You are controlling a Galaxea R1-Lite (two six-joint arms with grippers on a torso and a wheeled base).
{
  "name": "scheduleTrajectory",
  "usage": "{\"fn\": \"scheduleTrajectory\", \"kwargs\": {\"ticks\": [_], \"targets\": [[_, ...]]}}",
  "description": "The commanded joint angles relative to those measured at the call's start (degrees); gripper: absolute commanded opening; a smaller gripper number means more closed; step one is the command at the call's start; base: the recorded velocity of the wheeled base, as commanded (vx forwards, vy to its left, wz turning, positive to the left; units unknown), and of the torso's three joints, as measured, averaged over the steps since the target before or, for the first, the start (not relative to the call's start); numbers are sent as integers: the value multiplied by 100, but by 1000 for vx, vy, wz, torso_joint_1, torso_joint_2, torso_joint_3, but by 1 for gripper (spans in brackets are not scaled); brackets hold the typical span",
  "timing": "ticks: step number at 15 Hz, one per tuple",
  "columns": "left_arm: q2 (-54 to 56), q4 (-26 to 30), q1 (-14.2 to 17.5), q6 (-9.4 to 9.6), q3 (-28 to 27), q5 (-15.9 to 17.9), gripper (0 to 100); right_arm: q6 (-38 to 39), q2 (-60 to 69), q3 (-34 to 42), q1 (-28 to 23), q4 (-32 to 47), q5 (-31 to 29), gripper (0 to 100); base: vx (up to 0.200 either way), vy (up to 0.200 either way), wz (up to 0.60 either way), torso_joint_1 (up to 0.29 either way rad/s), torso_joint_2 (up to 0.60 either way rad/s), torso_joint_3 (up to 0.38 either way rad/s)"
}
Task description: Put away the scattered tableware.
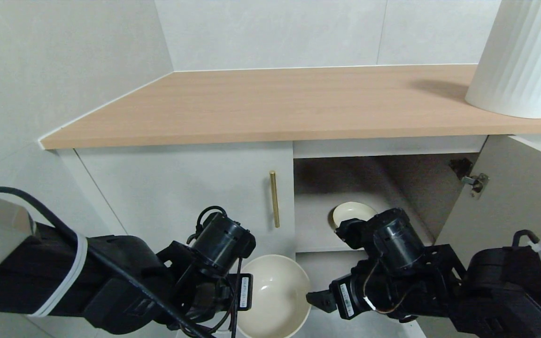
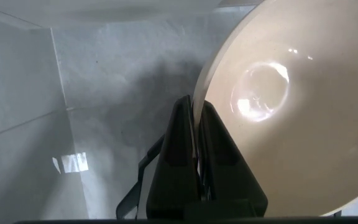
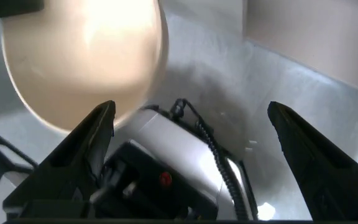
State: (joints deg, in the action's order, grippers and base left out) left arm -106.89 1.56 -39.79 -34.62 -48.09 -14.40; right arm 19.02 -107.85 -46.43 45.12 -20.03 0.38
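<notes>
My left gripper (image 1: 246,293) is shut on the rim of a cream bowl (image 1: 275,293), held low in front of the cabinet. In the left wrist view its two dark fingers (image 2: 182,146) pinch the edge of the bowl (image 2: 291,106), whose glossy inside faces the camera. My right gripper (image 1: 318,300) stands open just to the right of the bowl, at its rim. In the right wrist view its gripper (image 3: 190,109) is spread wide with nothing between the fingers, and the bowl (image 3: 86,56) lies beyond it. A second cream dish (image 1: 351,212) sits on the shelf inside the open cabinet.
The right cabinet door (image 1: 510,197) hangs open, showing the shelf (image 1: 313,230). The left door (image 1: 181,192) is closed, with a brass handle (image 1: 274,199). Above runs a wooden countertop (image 1: 275,103) with a tall white ribbed container (image 1: 521,56) at its right end. Walls close the left side.
</notes>
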Motion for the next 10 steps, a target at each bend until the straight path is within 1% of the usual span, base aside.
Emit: {"fn": "scheduleTrajectory", "kwargs": {"ticks": [1, 2, 4, 8, 9, 10], "targets": [[36, 2, -64, -1, 2, -2, 0, 41, -193, -41, 15, -142, -117, 100, 0, 0, 0, 0, 0, 0], [45, 11, -99, -1, 10, -2, 0, 85, -298, -50, 15, -326, -293, 100, 0, 0, 0, 0, 0, 0], [80, 11, -169, -1, 19, -2, 0, 85, -483, -68, 15, -520, -460, 100, 0, 0, 0, 0, 0, 0], [98, 11, -196, -1, 19, -2, 0, 85, -518, -59, 15, -520, -468, 100, 0, 0, 0, 0, 0, 0], [98, 11, -196, -1, 19, -2, 0, 85, -553, -59, 15, -520, -477, 0, 0, 0, 0, 0, 0, 0], [98, 11, -196, -1, 19, -2, 0, 85, -553, -59, 15, -520, -477, 0, 0, 0, 0, 0, 0, 0]]}}
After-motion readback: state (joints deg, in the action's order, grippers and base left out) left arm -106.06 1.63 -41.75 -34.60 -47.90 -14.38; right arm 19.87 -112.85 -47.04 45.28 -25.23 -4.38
